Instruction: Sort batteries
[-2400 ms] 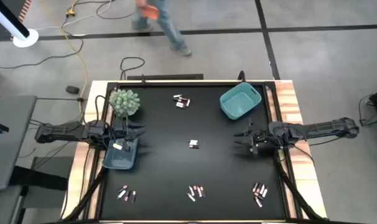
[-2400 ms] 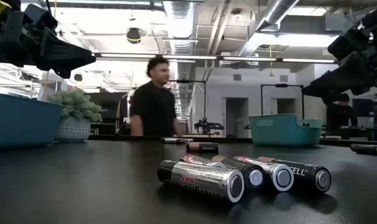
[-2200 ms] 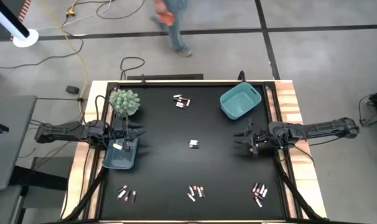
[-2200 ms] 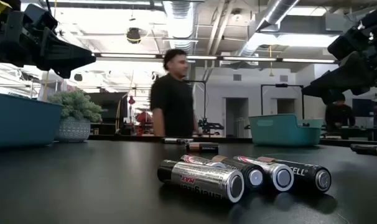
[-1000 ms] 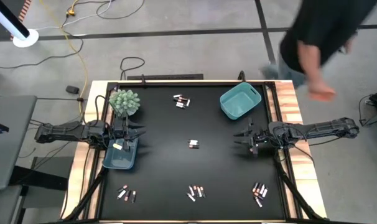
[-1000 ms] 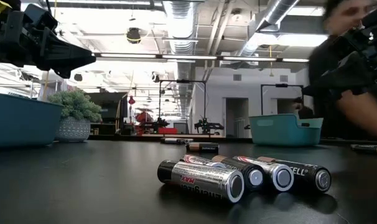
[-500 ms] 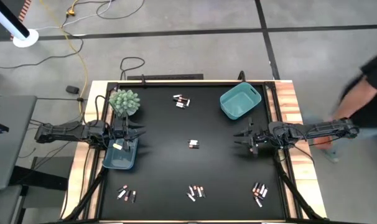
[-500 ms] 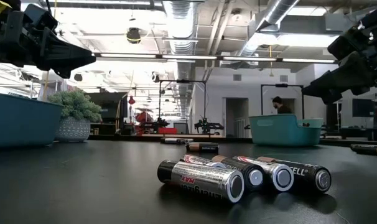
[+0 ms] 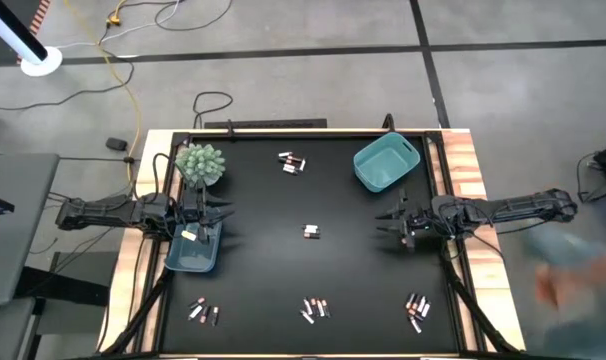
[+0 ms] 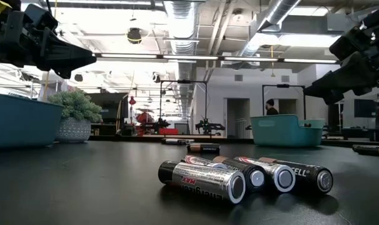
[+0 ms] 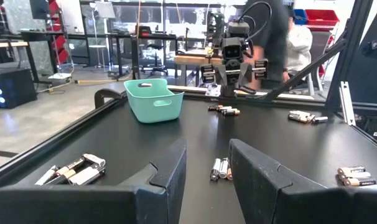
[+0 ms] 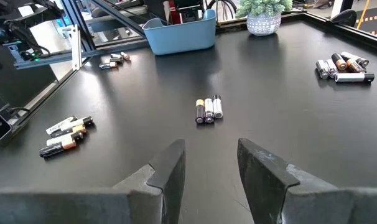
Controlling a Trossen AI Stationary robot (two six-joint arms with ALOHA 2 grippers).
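Black matte desk (image 9: 263,260) with a raised rim, carrying the batteries in five loose clusters: one at the centre (image 9: 310,232), one toward the far edge (image 9: 292,163), and three along the near edge at left (image 9: 204,312), middle (image 9: 314,309) and right (image 9: 417,311). Each battery is a short, smooth metal cylinder, either silvery or dark with copper ends; lying on their sides, they would likely roll if nudged. None has yet been sorted, as far as can be seen. Two rigid plastic bins serve as destinations: a teal bin (image 9: 386,163) at the far right, empty in the high view, and a darker blue bin (image 9: 194,250) at the left edge. A potted plant (image 9: 200,164) stands just beyond the blue bin. The left gripper (image 9: 219,214) hovers over the blue bin, jaws apart and empty; the right gripper (image 9: 387,222) hangs near the right edge, just short of the teal bin, jaws likewise apart and empty. Both face the central cluster, presumably poised for a first pick.
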